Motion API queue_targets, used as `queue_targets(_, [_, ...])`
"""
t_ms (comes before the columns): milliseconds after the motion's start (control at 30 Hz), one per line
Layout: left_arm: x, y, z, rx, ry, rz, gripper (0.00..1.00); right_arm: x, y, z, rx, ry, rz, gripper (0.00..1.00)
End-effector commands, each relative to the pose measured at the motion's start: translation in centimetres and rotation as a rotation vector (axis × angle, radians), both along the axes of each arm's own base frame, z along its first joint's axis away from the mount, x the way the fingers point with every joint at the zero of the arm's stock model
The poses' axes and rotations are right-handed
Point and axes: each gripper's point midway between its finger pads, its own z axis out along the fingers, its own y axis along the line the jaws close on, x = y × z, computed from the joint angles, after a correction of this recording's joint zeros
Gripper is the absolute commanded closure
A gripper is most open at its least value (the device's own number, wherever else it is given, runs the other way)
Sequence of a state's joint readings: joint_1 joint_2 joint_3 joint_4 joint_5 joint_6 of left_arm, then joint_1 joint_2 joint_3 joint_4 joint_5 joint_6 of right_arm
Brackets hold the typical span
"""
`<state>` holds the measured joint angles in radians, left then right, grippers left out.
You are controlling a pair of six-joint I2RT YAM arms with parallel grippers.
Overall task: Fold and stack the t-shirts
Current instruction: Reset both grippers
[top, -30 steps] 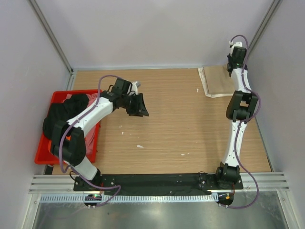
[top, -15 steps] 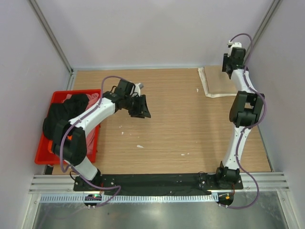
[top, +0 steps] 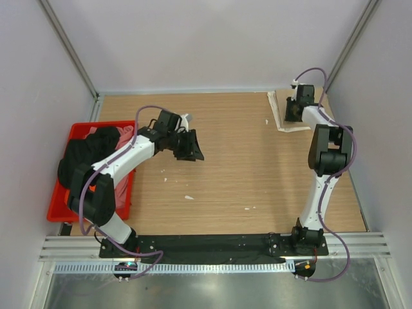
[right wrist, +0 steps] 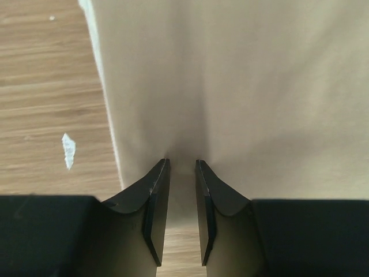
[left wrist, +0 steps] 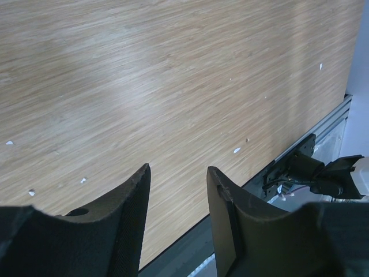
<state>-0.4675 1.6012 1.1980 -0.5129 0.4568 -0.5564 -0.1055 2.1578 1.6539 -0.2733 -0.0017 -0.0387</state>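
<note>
Wooden table: I read the right gripper nearly closed, empty, moving just above the tan t-shirt near its inner edge; left gripper open, empty, well apart.

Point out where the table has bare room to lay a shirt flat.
The tabletop between the left arm's fingers and the tan t-shirt is bare, and on toward the near edge, save small white flecks. Crowded: the red bin at left, and the far right corner.

One tan t-shirt and one cream t-shirt at the right fingers; one red bin left of the left fingers
</note>
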Motion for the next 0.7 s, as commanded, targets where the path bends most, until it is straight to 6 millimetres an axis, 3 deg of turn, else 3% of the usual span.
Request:
queue_targets(0, [0.3, -0.7, 2.2, -0.058, -0.056, -0.004, 0.55, 0.3, 2.4, 2.4, 0.014, -0.052, 0.028, 0.70])
queue_targets(67, [0.4, -0.7, 2.6, -0.059, -0.061, 0.001, 0.54, -0.1, 1.1, 2.8, -0.040, -0.042, -0.032, 0.70])
queue_targets(167, [0.6, -0.2, 3.5, -0.033, -0.090, 0.014, 0.54, -0.4, -0.3, 5.3, -0.093, -0.048, -0.100, 0.69])
queue_targets(267, [1.3, 0.9, 5.0, 0.011, -0.161, 0.041, 0.54, -0.9, 0.0, 9.8, -0.071, -0.092, -0.119, 0.66])
queue_targets(333, [1.8, 1.2, 7.8, 0.002, -0.244, 0.056, 0.54, -1.6, 1.4, 12.6, -0.033, -0.126, -0.130, 0.63])
queue_targets(433, [2.0, 1.8, 10.8, -0.020, -0.318, 0.095, 0.53, -4.6, 3.4, 16.0, 0.007, -0.102, -0.153, 0.59])
queue_targets(467, [1.5, 2.1, 12.5, -0.045, -0.352, 0.103, 0.52, -6.8, 5.4, 17.0, 0.039, -0.066, -0.156, 0.58])
queue_targets(533, [0.5, 2.5, 14.2, -0.066, -0.370, 0.114, 0.51, -9.4, 7.8, 17.4, 0.060, -0.034, -0.148, 0.55])
queue_targets(567, [-0.6, 2.9, 16.0, -0.096, -0.399, 0.116, 0.50, -11.4, 8.9, 16.4, 0.086, 0.008, -0.150, 0.52])
queue_targets(600, [-1.4, 3.2, 16.9, -0.115, -0.402, 0.123, 0.49, -13.2, 10.2, 18.4, 0.131, -0.034, -0.117, 0.47])
queue_targets(633, [-2.2, 3.6, 17.3, -0.117, -0.404, 0.128, 0.47, -14.5, 11.1, 19.1, 0.163, -0.048, -0.109, 0.41])
queue_targets(667, [-2.7, 4.4, 18.2, -0.117, -0.432, 0.156, 0.39, -16.0, 12.3, 19.3, 0.187, -0.040, -0.090, 0.36])
